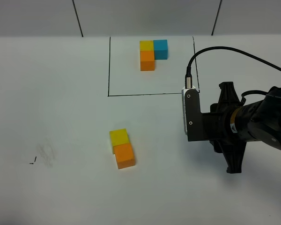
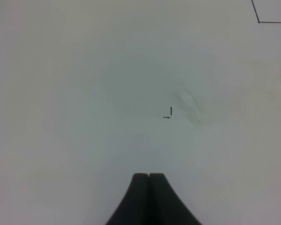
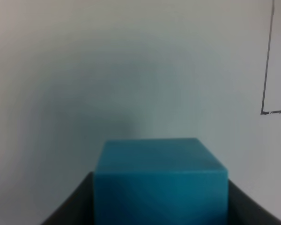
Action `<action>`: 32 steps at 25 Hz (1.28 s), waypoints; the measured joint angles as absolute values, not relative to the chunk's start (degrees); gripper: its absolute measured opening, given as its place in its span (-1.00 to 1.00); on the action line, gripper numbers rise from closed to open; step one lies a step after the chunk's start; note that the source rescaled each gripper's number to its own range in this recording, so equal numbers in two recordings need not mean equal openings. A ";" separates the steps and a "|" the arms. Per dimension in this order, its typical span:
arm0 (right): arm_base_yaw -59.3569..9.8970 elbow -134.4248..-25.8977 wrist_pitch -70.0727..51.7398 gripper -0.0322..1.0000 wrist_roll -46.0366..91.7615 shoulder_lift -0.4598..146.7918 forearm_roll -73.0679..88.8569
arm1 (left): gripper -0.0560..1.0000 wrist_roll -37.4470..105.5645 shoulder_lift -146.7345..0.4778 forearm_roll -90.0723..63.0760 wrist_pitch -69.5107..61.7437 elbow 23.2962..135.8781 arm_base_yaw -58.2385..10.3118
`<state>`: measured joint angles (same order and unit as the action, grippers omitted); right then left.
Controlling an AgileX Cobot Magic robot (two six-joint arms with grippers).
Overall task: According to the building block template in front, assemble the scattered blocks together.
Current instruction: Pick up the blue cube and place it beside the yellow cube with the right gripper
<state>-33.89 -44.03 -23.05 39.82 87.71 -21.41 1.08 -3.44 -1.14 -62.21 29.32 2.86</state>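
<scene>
Right tool (image 3: 160, 202) grips blue cube (image 3: 159, 180) — left tool (image 2: 149, 180) clenched empty — yellow-orange pair (image 1: 122, 148) touching.

Black robot arm with a boxy, white-edged wrist

The right arm (image 1: 264, 124) is matte black, with a small yellow label band (image 1: 232, 126) and a black fin-like bracket (image 1: 232, 140). Its black wrist block (image 1: 193, 117), white along one edge, shows two silver screws (image 1: 189, 95). A glossy black cable (image 1: 234, 50) leaves a silver plug (image 1: 189, 80). The left gripper (image 2: 149, 176) has dark, tapered fingers (image 2: 139, 199).
</scene>
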 joint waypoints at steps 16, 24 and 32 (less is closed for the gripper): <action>-33.89 -44.54 -23.46 0.25 39.72 87.71 -17.77 | -0.89 1.08 -3.44 -1.14 -62.21 29.32 2.86; -36.90 -54.29 -27.77 0.25 39.97 92.31 -16.75 | -0.89 1.08 -3.44 -1.14 -62.21 29.32 2.86; -40.82 -65.90 -32.09 0.25 45.00 103.42 -13.63 | -0.89 1.08 -3.44 -1.14 -62.21 29.32 2.86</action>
<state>-40.82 -65.90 -32.09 45.00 103.42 -13.63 1.08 -3.44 -1.14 -62.21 29.32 2.86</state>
